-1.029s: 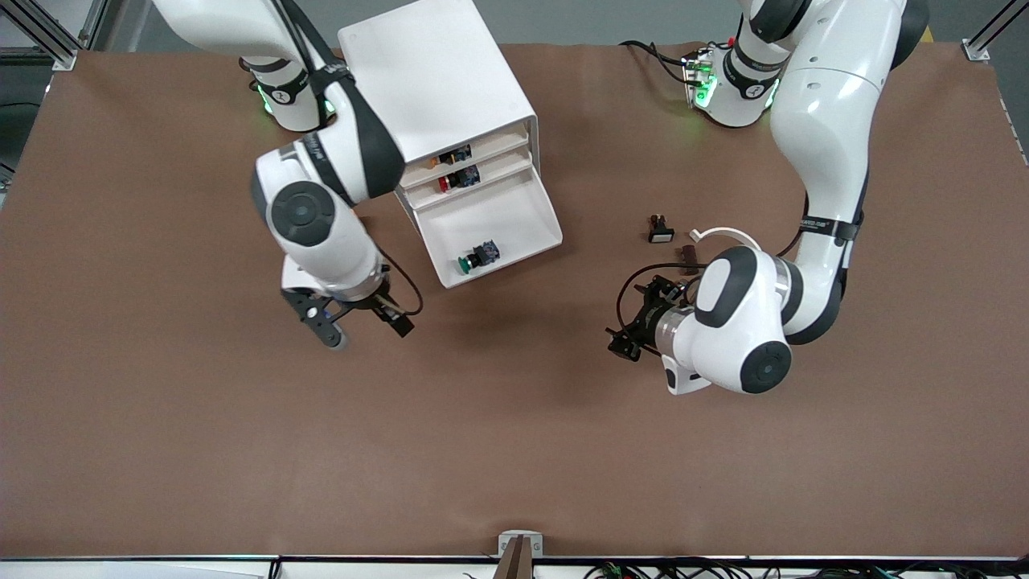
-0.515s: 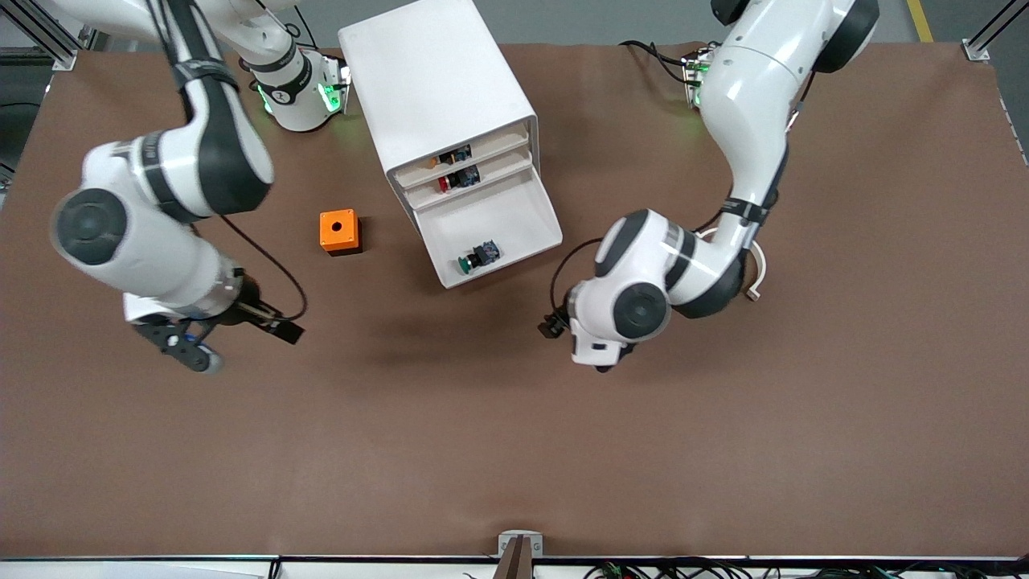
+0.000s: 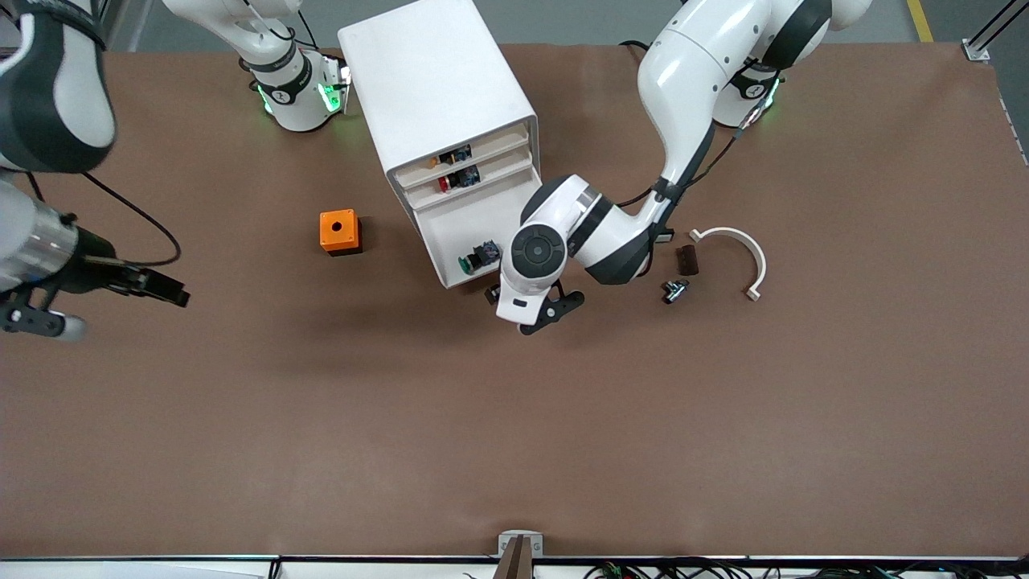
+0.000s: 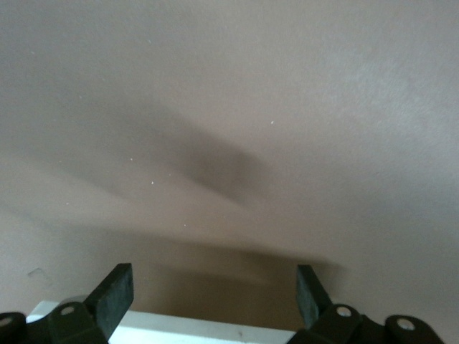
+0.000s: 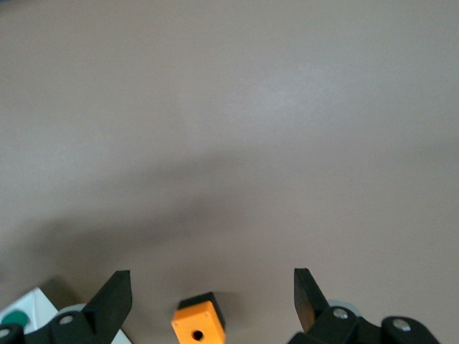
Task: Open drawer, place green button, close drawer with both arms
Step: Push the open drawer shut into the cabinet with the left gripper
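Front view: round green-capped button (image 3: 476,256) in smooth white drawer (image 3: 490,226)

Left hand (image 4: 214,301) hangs low, fingers spread, arm bent at 3 o'clock. Right hand (image 5: 213,301) is raised at 9 o'clock, fingers apart.

A robotics lab — two white arms (image 3: 683,96) bolted to a brown-covered bench (image 3: 514,418), aluminium framing (image 3: 48,36) at its corners.

Brown table (image 3: 514,450) with cabinet (image 3: 438,88), orange box (image 3: 338,231)
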Motion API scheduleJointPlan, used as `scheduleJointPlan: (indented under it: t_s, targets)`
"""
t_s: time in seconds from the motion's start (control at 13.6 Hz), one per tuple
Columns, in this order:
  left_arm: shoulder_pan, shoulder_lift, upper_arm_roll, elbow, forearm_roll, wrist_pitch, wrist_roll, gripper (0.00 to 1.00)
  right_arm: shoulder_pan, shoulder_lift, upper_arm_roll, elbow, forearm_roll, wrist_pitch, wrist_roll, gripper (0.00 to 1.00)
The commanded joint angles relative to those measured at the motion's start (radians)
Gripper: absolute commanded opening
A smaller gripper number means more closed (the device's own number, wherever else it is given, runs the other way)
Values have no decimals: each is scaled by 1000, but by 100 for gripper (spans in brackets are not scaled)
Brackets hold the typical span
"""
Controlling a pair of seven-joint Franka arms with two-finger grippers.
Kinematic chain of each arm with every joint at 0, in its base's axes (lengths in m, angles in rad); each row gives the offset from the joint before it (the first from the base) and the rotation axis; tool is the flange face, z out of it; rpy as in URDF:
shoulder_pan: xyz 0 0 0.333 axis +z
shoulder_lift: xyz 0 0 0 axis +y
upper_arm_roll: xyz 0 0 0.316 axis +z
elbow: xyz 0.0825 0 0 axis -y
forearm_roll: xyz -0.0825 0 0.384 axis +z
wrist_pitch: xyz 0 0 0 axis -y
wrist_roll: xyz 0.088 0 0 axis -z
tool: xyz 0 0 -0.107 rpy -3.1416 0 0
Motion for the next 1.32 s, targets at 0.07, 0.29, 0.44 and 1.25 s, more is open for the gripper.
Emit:
scheduleJointPlan:
  t_s: [0.07, 0.29, 0.44, 1.25]
  targets:
    - [-43, -9, 6, -68, 28, 75, 13, 100, -45, -131, 18, -75, 12, -34, -50, 100]
    - [-63, -21, 1, -97, 30, 67, 12, 100, -47, -191, 25, -147, 7, 11, -50, 100]
    - [-101, -18, -8, -108, 28, 59, 12, 100, -38, -198, 27, -151, 7, -1, -50, 100]
    - [-111, -16, -160, -123, -39, -25, -5, 100, -58, -211, 79, -114, -93, -52, -37, 100]
